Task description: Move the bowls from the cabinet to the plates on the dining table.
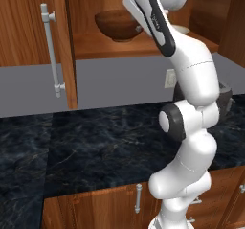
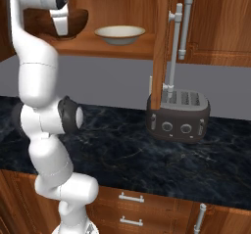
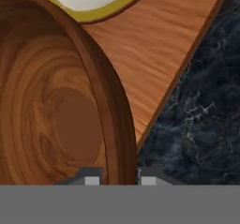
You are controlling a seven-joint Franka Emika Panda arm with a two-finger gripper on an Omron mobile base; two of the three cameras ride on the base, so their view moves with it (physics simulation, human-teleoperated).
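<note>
Jaws clamped on the rim of the wooden bowl (image 3: 56, 115), inside the open cabinet (image 1: 28, 27).

In your hand view the gripper (image 3: 119, 178) has one fingertip inside the wooden bowl's wall and one outside it, so you are pinching the rim. That bowl sits on the cabinet's shelf (image 3: 154, 54), which is your landmark: the cream bowl (image 2: 119, 34) rests on the same shelf just beside the wooden one, towards the open door with the silver bar handle (image 2: 172, 52). Below the shelf lies the black marble counter (image 2: 122, 150), and a dark toaster (image 2: 177, 115) stands on it under that door. The white arm (image 1: 191, 79) reaches up from the counter's front edge to the shelf.
</note>
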